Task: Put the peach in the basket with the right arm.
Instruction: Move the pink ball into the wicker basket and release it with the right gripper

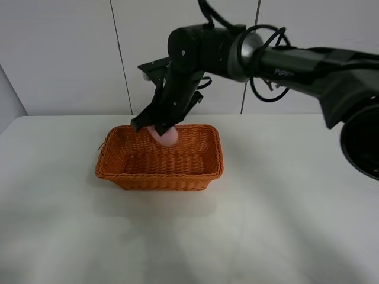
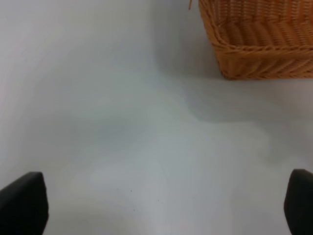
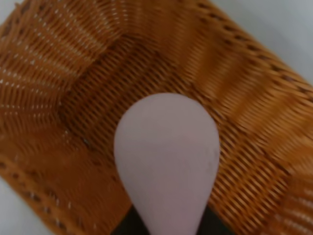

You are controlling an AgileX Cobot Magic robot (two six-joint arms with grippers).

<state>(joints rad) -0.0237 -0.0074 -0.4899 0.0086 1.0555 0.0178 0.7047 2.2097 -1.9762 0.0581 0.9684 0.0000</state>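
Observation:
The orange-brown wicker basket stands on the white table, left of centre. The black right arm reaches across from the right, and its gripper hangs over the basket's back middle part, shut on the pink peach. In the right wrist view the peach fills the middle, held above the woven basket floor, its narrow end toward the dark fingers. The left gripper stands open well above bare table, its two dark fingertips at the frame's corners; a corner of the basket shows beyond.
The white table spreads wide around the basket. A white panelled wall rises behind it. The right arm's base sits at the right edge.

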